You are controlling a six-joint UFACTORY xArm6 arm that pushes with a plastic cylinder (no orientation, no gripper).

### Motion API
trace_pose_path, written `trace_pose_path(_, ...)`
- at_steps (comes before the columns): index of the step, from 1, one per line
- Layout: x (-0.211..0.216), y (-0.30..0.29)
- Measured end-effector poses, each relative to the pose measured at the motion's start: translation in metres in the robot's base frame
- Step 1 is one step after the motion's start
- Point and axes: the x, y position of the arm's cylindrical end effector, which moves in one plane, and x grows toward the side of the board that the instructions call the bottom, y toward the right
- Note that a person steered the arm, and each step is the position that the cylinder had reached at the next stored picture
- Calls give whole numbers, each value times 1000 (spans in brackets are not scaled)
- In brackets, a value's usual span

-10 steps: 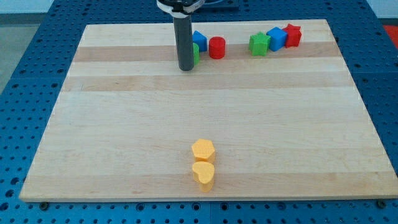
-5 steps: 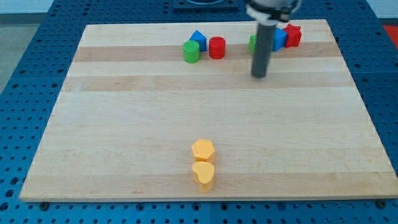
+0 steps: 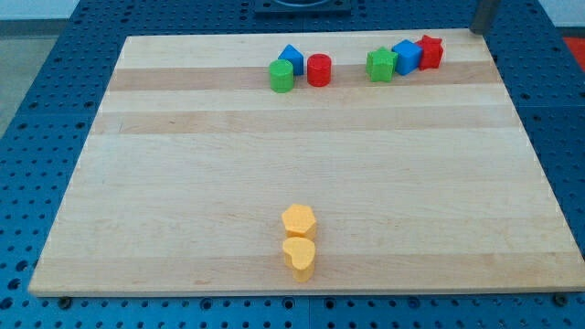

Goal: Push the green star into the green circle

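While my tip [image 3: 483, 29] sits at the view's top right corner, just past the board edge and mostly cropped, nothing is touched. It's a bare rod end, no jaws to be apart or together, and it's clamped on nothing.

The green star-shaped block [image 3: 381, 65] lies near the top edge, right of centre, touching or almost touching a blue block [image 3: 406, 56] of unclear shape, which has a red star-like block [image 3: 430, 51] on its right. The green round block [image 3: 281, 76] lies well apart to the left, close beside a blue house-shaped block [image 3: 292, 58] and just beside a red cylinder block [image 3: 318, 69].

To do it well, I judge I should come down on the star's right side, but the blue block crowds that face. Better to first nudge the star toward the view's bottom, clear of the blue one, then get behind it and push left. The red cylinder stands in the straight line, so I'd run slightly below it and curve up into the circle. Keep the push centred, since a star likely spins off a rod.

The surface is a pale wooden board [image 3: 183, 183] with lengthwise grain, flat. A yellow hexagon block [image 3: 298, 220] and yellow heart block [image 3: 299, 255] are touching near the bottom, out of the way. Around the board is a blue perforated table [image 3: 37, 110]. Little else of the room shows.
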Motion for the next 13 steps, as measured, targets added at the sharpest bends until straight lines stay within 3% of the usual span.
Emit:
trace_pose_path(1,1,-16)
trace_pose_path(4,13,-151)
trace_pose_path(7,123,-165)
trace_pose_path(10,145,-157)
trace_pose_path(12,145,-253)
trace_pose_path(13,157,-233)
